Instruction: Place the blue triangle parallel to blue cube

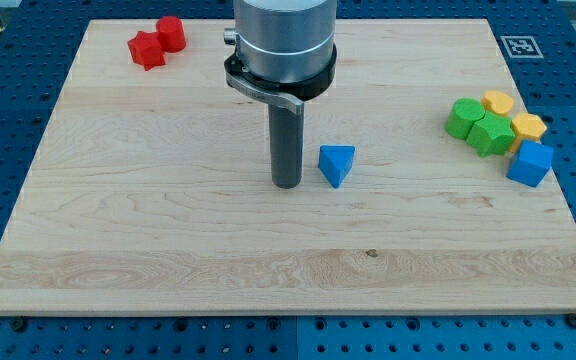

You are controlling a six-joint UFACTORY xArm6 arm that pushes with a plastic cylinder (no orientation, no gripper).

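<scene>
The blue triangle (336,163) lies near the middle of the wooden board (168,230). The blue cube (530,163) sits at the view's right, near the board's right edge, below the yellow and green blocks. My tip (287,184) rests on the board just left of the blue triangle, a small gap apart from it. The rod hangs from the arm's grey cylinder (283,45) at the view's top centre.
Two green blocks (478,125) and two yellow blocks (513,113) cluster just above the blue cube. A red star-shaped block (147,49) and a red cylinder (171,33) sit at the top left. The board's right edge runs close to the blue cube.
</scene>
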